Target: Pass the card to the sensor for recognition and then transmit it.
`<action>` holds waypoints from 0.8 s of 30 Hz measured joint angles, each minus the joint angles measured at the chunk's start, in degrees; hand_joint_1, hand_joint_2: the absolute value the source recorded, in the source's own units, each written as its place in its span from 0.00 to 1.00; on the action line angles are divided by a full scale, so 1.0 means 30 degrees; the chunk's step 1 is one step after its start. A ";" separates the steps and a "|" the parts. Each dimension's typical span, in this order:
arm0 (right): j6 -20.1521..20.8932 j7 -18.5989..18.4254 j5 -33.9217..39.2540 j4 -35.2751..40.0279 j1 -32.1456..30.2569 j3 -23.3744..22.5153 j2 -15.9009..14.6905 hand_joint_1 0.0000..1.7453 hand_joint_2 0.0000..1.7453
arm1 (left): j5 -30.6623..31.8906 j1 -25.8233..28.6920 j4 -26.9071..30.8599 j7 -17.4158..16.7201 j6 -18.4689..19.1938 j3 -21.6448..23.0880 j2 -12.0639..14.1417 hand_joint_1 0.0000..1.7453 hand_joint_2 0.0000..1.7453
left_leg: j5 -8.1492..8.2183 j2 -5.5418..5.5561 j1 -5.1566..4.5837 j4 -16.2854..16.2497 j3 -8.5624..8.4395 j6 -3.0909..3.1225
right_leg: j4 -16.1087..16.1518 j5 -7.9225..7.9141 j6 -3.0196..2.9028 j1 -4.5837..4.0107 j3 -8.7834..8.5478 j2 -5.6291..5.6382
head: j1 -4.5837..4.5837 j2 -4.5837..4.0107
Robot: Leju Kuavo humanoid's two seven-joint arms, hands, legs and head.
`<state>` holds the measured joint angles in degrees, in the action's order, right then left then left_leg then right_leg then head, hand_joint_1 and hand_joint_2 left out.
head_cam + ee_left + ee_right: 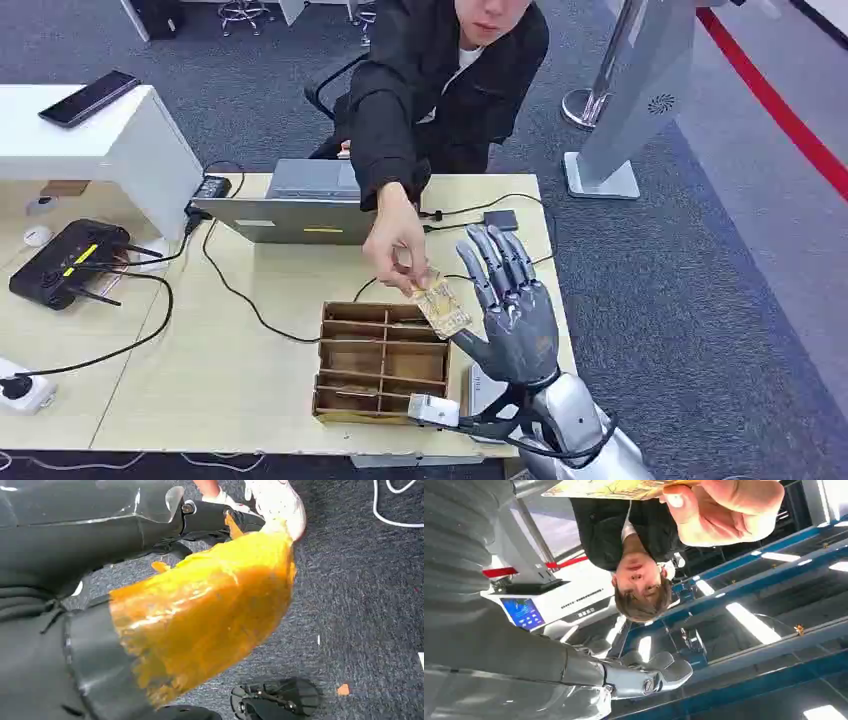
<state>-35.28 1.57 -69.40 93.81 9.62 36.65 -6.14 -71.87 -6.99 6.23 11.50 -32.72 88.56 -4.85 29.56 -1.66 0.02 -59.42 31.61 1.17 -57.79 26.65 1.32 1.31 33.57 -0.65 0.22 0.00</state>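
Right hand (515, 310) raised above the table (200, 370), fingers spread wide, holding nothing. A person's hand (397, 240) pinches the card (440, 305) just left of its palm, over the wooden tray (380, 360)

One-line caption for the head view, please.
A person's hand holds a card beside the robot's open right hand, above a wooden organizer.

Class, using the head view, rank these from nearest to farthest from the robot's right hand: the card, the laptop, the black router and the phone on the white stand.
Measured from the right robot hand:
1. Card: right beside its palm, held by a person's hand.
2. Laptop: at the table's far edge.
3. Black router: on the left table.
4. Phone: on the white stand, far left.
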 joint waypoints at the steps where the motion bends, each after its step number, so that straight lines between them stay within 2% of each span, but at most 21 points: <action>1: 0.0000 -0.0037 -0.0007 0.0000 0.0000 0.0000 0.0007 0.78 1.00 | -0.0007 0.0001 0.0000 0.0000 0.0000 0.0000 0.0000 0.00 0.00 | 0.0000 0.0000 0.0000 0.0000 0.0000 0.0000 | 0.0000 0.0000 0.0000 0.0000 0.0000 0.0000 | 0.0000 0.0000; 4: 0.0000 -0.0094 -0.0007 0.0000 0.0000 0.0000 0.0007 0.99 1.00 | -0.0014 0.0000 0.0000 0.0000 0.0000 0.0000 0.0000 0.00 0.00 | 0.0000 0.0000 0.0000 0.0000 0.0000 0.0000 | 0.0000 0.0000 0.0000 0.0000 0.0000 0.0000 | 0.0000 0.0000; 24: -0.0051 -0.0102 0.0328 0.0000 0.0014 0.0000 0.0277 1.00 1.00 | -0.0219 0.0001 0.0000 0.0000 -0.0044 0.0000 -0.0007 0.00 0.00 | 0.0000 0.0001 0.0000 0.0000 0.0001 0.0000 | 0.0000 0.0000 0.0000 0.0000 0.0000 -0.0001 | 0.0000 0.0000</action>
<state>-35.43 1.27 -68.41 93.81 9.66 36.65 -5.31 -72.52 -6.98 6.23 11.50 -32.85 88.56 -4.87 29.56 -1.66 0.02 -59.42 31.61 1.17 -57.79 26.65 1.32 1.30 33.57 -0.65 0.22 0.00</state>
